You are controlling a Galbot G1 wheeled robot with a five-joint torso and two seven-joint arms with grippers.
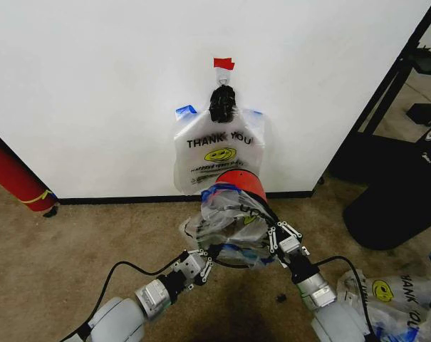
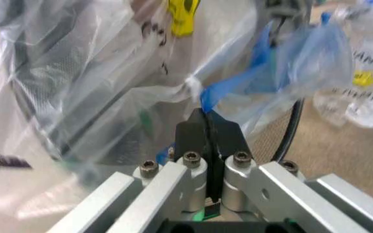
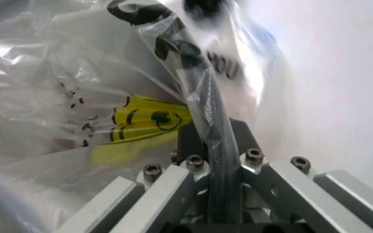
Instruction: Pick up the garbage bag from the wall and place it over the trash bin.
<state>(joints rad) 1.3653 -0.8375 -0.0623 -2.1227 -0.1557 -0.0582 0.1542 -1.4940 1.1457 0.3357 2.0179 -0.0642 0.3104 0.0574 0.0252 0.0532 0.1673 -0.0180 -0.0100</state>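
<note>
The trash bin (image 1: 233,187), black mesh with a red base, is tipped with its base toward the wall (image 1: 94,92) and its mouth toward me. The garbage bag (image 1: 226,228) is draped over it, its clear film crumpled around the rim. My left gripper (image 1: 203,258) is at the near-left of the rim, shut on a blue-edged fold of the garbage bag (image 2: 222,87); its fingertips (image 2: 199,124) are pressed together. My right gripper (image 1: 278,239) is at the near-right, shut on a fold of the bag film (image 3: 141,119).
More bags (image 1: 219,149) alike hang from a hook (image 1: 223,73) under red tape (image 1: 224,63). A red cylinder (image 1: 16,178) leans at the left. At the right stand a large black object (image 1: 393,206) and a dark frame (image 1: 386,92). Loose bags (image 1: 393,292) lie on the carpet.
</note>
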